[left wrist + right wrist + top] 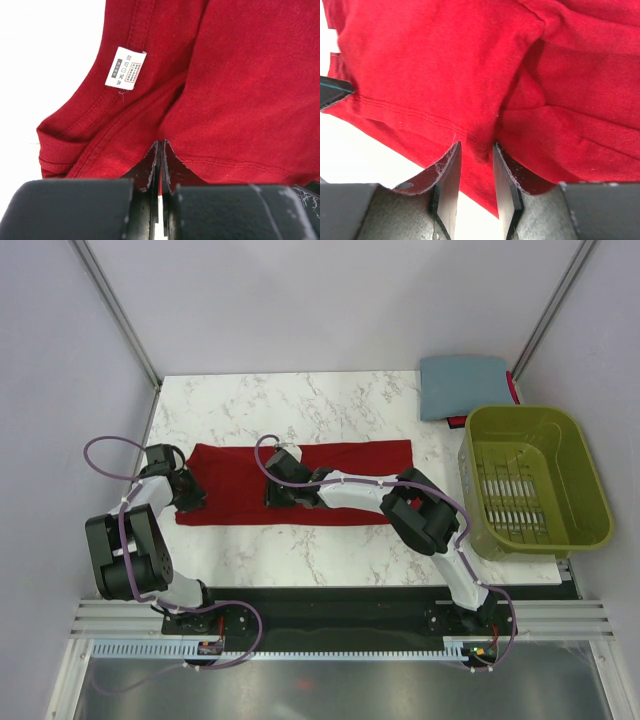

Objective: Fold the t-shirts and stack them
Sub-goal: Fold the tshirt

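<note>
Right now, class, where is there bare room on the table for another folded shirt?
Two bare strips of table: the far one, behind the red shirt and left of the blue shirt; the near one, in front of the red shirt, though the right arm crosses its right part. The right end is crowded by the basket.

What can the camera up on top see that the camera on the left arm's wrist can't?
Only the top camera shows the green basket, the folded blue-grey t-shirt at the far right corner of the table, and the whole dark red t-shirt laid out as one long strip.

Only the left wrist camera shows a little white label sewn on that shirt, and how the left gripper is pinched shut on the cloth.

Both show the dark red t-shirt with the left gripper at its end.
</note>
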Controlling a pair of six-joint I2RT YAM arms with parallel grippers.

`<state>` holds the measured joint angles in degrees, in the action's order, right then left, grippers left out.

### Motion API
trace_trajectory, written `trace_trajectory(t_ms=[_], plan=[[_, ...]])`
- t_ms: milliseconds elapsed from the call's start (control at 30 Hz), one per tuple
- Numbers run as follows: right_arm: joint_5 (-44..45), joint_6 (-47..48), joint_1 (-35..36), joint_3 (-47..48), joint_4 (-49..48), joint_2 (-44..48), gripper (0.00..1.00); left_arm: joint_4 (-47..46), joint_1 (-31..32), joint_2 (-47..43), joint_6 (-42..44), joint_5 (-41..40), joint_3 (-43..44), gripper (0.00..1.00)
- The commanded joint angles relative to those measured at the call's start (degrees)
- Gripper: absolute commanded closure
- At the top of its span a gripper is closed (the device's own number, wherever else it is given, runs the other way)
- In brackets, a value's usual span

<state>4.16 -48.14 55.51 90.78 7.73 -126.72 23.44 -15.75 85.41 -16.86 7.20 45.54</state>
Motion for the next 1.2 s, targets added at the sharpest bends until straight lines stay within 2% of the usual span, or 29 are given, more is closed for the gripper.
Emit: trace_trajectory(t_ms=[0,100,233,267,300,700,833,1000,1067,1100,1133,1167], plan=[[1.5,1.0,0.3,1.4,1.4,-1.2,0.60,-1.1,-0.2,0.2,1.1,0.1,0.2,0.98],[1.4,1.6,0.3,1.9,1.7,-1.1,0.63,-0.5,0.0,-0.2,0.4,0.4,0.4,0.98],[1.9,2.6,0.3,2.5,1.7,-0.6,0.86,1.4,0.5,-2.7,-2.0,-3.1,0.0,0.98],[2.0,3.0,0.3,2.7,1.8,-0.5,0.96,2.0,0.5,-3.2,-2.7,-4.4,0.3,0.98],[2.0,3.2,0.3,2.8,1.8,-0.3,0.99,2.8,0.5,-3.7,-3.1,-4.6,0.8,0.98],[3.2,4.7,0.2,1.9,1.9,4.5,1.00,10.0,0.4,-17.8,-9.8,-3.3,0.4,0.98],[3.1,4.9,0.2,1.3,1.8,6.0,1.00,10.8,0.5,-19.7,-10.6,-5.4,-1.5,0.98],[3.8,5.3,0.2,0.0,1.9,7.7,1.00,11.2,0.5,-21.7,-13.6,-1.8,-3.4,0.98],[3.7,5.3,0.1,-0.1,1.9,7.7,1.00,9.2,0.5,-20.9,-11.0,-3.0,-3.2,0.98],[3.7,5.3,0.0,-0.1,1.8,7.7,1.00,7.9,0.4,-19.9,-8.9,-2.6,-3.1,0.96],[3.6,5.3,0.1,-0.2,1.7,7.7,1.00,6.7,0.4,-18.9,-7.5,-1.2,-3.1,0.78],[3.0,5.1,0.1,-0.3,1.4,7.5,1.00,5.6,0.3,-16.1,-6.8,-0.5,-2.8,0.73]])
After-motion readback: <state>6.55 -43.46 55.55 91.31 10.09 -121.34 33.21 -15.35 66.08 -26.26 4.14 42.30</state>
